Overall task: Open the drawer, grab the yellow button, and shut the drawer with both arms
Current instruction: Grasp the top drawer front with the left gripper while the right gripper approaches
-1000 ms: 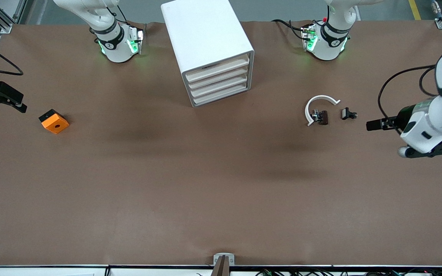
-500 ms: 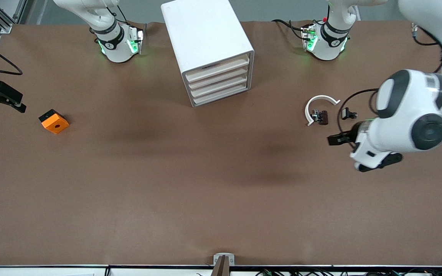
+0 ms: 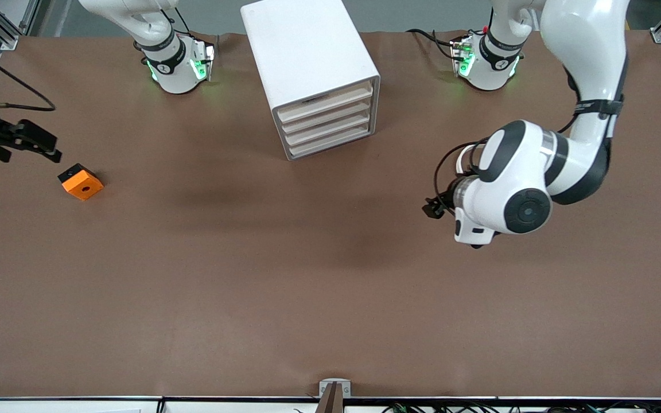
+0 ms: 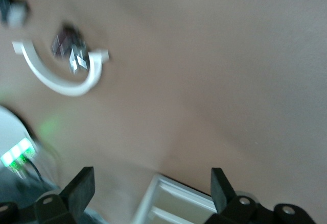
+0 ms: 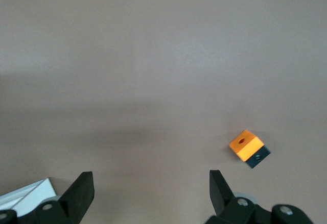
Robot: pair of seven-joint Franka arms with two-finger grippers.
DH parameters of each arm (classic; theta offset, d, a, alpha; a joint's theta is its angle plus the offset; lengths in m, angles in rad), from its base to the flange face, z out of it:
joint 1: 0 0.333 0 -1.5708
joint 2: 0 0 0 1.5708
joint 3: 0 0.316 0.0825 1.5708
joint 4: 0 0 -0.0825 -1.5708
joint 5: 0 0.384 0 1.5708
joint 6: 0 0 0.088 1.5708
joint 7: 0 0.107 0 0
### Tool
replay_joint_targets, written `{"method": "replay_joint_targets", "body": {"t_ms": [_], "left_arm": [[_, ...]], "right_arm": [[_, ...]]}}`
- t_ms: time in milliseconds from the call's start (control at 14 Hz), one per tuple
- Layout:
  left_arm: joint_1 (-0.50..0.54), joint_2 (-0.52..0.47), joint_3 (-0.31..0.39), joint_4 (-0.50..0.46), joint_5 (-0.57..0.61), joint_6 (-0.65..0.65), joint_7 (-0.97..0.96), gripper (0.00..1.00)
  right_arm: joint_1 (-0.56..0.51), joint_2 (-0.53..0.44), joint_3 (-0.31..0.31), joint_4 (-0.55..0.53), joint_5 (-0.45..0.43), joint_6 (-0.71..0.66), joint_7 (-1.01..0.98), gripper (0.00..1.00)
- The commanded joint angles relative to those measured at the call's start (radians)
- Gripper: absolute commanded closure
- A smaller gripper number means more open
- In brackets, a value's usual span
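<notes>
The white cabinet (image 3: 307, 51) stands between the two arm bases with its four cream-fronted drawers pushed in. The drawer (image 3: 326, 104) is the highest of them and is shut. The button is hidden. My left gripper (image 3: 432, 210) hangs open and empty over bare table, toward the left arm's end from the cabinet. In the left wrist view the left gripper (image 4: 152, 191) frames part of the cabinet (image 4: 176, 203) between its spread fingers. My right gripper (image 3: 49, 147) is open and empty at the right arm's end, beside the orange block (image 3: 81, 181); the right wrist view shows the right gripper (image 5: 150, 188) over bare table.
An orange square block with a hole (image 5: 247, 146) lies on the brown table. A white curved piece (image 4: 61, 78) and a small dark clip (image 4: 71, 55) lie under the left arm, mostly covered in the front view. The table's near half is open surface.
The left arm has swung in from the table's end toward the cabinet and now covers the curved piece and clips. The right gripper has shifted slightly toward the orange block. Both stay open.
</notes>
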Motion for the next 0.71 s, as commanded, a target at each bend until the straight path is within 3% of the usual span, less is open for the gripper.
{"method": "replay_joint_targets", "body": {"t_ms": [0,214,429,643], "left_arm": [[-0.033,0.031,0.003,0.025,-0.105,-0.045,-0.235,0.0],[-0.042,0.052,0.001,0.02,-0.233,-0.161,-0.412,0.0],[-0.093,0.065,-0.01,0.01,-0.342,-0.192,-0.573,0.0],[-0.155,0.135,-0.01,0.014,-0.452,-0.183,-0.858,0.0]], "right_arm": [[0.074,0.012,-0.003,0.022,0.008,-0.026,0.13,0.0],[0.157,0.02,-0.002,0.016,0.013,-0.031,0.285,0.0],[0.226,0.032,-0.002,0.011,0.017,-0.026,0.423,0.0],[0.249,0.035,-0.002,0.011,0.128,-0.023,0.53,0.0]]}}
